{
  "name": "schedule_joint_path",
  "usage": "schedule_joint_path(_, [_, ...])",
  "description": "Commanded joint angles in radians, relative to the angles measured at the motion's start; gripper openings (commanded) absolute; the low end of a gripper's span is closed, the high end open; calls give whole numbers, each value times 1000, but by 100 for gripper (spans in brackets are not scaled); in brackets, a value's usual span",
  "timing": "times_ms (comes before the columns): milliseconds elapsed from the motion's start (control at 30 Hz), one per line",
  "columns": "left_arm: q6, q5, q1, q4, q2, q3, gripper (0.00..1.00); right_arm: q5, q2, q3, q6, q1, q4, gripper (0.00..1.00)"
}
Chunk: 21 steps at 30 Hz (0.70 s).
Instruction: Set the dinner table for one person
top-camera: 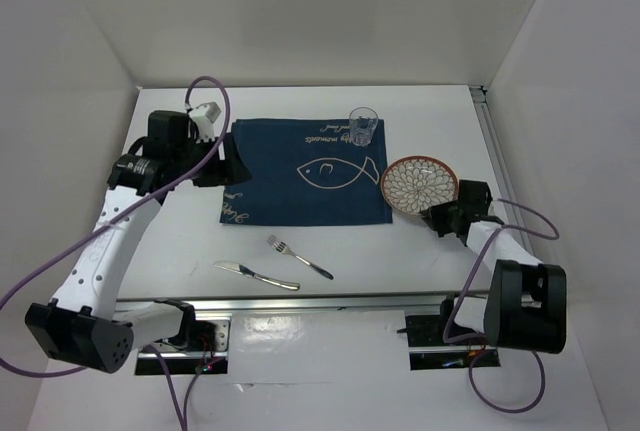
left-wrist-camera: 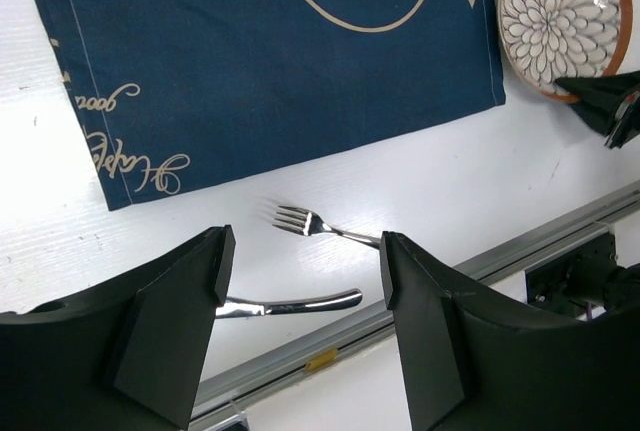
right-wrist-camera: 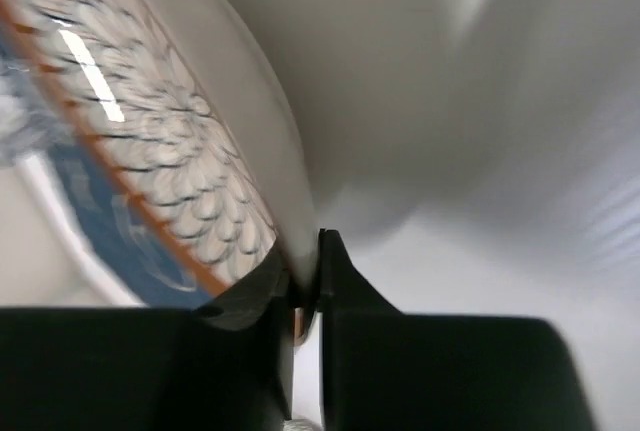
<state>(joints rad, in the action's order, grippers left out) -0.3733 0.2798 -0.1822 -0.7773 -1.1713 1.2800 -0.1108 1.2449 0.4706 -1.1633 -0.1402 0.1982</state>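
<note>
The dinner table [top-camera: 430,111] fills the floor of the view, white and bare-looking under everything else, with the arms bolted at its near edge. On the left, the left gripper [top-camera: 232,164] hangs over the left edge of the blue placemat [top-camera: 305,173], its fingers [left-wrist-camera: 190,321] spread wide with nothing between them. Nearer the front lie a knife [top-camera: 256,275] and, just to its right, a fork [top-camera: 298,256], both on the table and clear of the placemat. A glass [top-camera: 362,125] stands upright on the placemat's far right corner. A patterned plate [top-camera: 419,187] sits right at the placemat's right edge. The right gripper [top-camera: 440,217] is clamped on the plate's near rim, one finger on each face.
</note>
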Motion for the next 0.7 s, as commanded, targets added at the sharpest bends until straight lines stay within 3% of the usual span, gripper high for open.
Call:
schedule_joint_path(0, [-7, 41, -5, 21, -11, 33, 77, 106, -56, 3, 8, 1, 39, 4])
schedule_joint_path(33, [-7, 41, -5, 21, -22, 33, 77, 129, -77, 20, 8, 1, 65, 0])
schedule_joint_path(167, [-16, 62, -5, 21, -22, 65, 77, 206, -208, 118, 89, 1, 147, 0])
schedule_joint_path(333, [-36, 35, -14, 21, -22, 55, 77, 145, -239, 322, 292, 1, 191, 0])
schedule_joint_path(500, [-56, -19, -14, 21, -22, 15, 78, -132, -229, 442, 490, 1, 228, 0])
schedule_joint_path(667, [-102, -100, -14, 12, -2, -4, 78, -415, -217, 453, 514, 34, 221, 0])
